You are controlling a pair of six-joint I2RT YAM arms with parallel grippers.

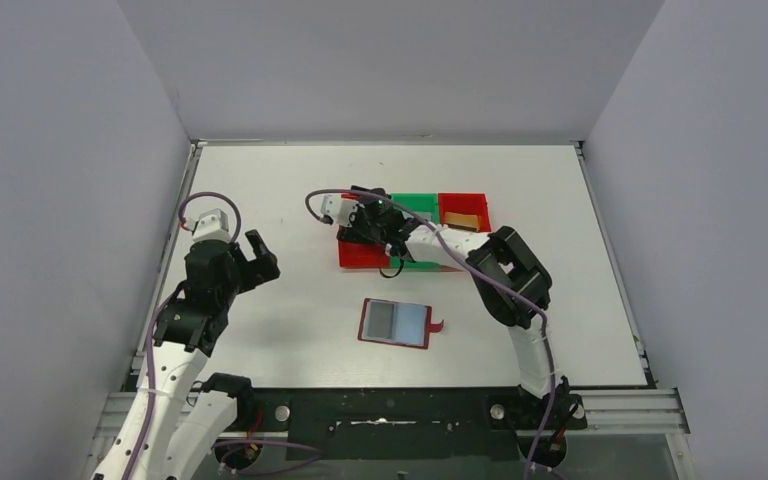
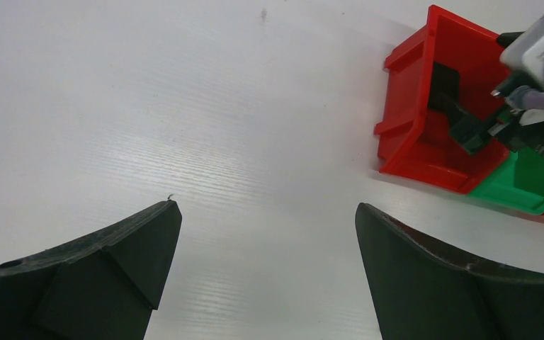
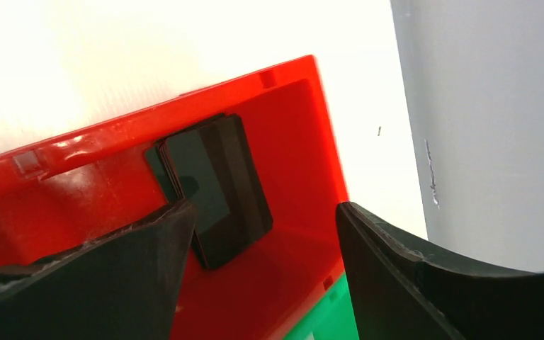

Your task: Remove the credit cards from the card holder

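The dark red card holder [image 1: 396, 322] lies open on the table's near middle, showing bluish-grey sleeves and a small red clasp tab at its right. My right gripper [image 1: 360, 222] hangs open over the left red bin [image 1: 360, 256]. In the right wrist view, black credit cards [image 3: 216, 185] lie stacked inside that red bin [image 3: 113, 142], just beyond my open right gripper [image 3: 265, 212], which holds nothing. A gold-tan card [image 1: 463, 216] lies in the right red bin. My left gripper [image 1: 257, 258] is open and empty over bare table at the left; it also shows in the left wrist view [image 2: 265, 212].
A green bin [image 1: 417, 206] sits between the two red bins at the table's far middle. The right red bin [image 1: 480, 206] is at the row's right end. The bins also show in the left wrist view [image 2: 425, 127]. Grey walls surround the table.
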